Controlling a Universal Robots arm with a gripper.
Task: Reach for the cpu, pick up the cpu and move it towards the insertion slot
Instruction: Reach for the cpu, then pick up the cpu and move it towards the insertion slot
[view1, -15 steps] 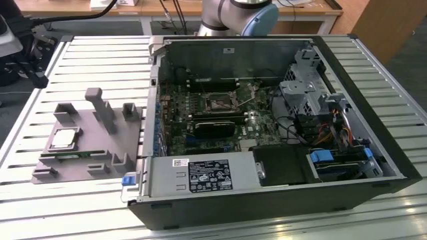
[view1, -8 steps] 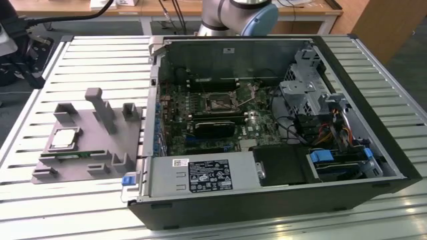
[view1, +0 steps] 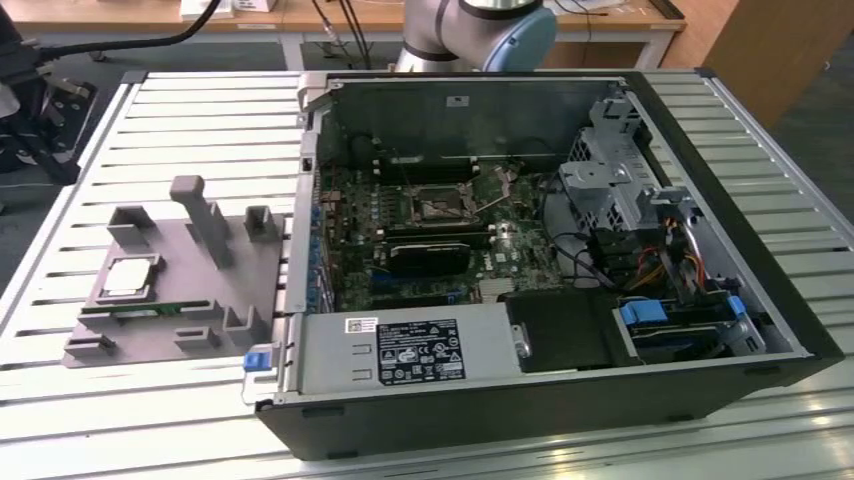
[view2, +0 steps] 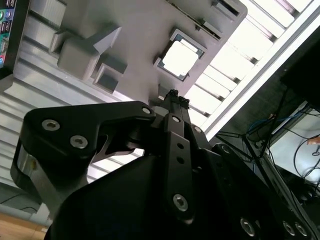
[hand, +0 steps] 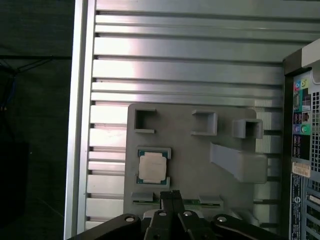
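Ribbed aluminium slats make up the table (view1: 200, 120) you see in the exterior view, with wooden furniture and a dark floor behind it. On the exterior view's left lies a flat grey plastic fixture plate (view1: 187, 285) with upright posts. The cpu (view1: 130, 277), a small square chip with a silvery-beige top, sits flat in a recess on that plate, and a narrow green memory stick (view1: 134, 311) lies just beside it. Towards the exterior view's right a black computer case (view1: 534, 410) lies open. Inside it the insertion slot (view1: 434, 205), a square metal-framed socket with a dark centre, shows on the green motherboard (view1: 350, 250), well apart from the chip. The arm's grey and blue base joint (view1: 481, 30) rises beyond the case.

In the second wrist view your black pincer (view2: 174, 94) hangs over the plate with its fingertips pressed together and nothing between them. The cpu (view2: 179, 59) is near but apart. Past the table edge this view adds dark floor strewn with cables.

In the first wrist view you look straight down. The pincer (hand: 172, 194) is closed and empty at the plate's edge over the memory stick, and the cpu (hand: 153, 167) lies just beyond it in its recess. You also see the case's port panel (hand: 301, 122) with its coloured sockets.
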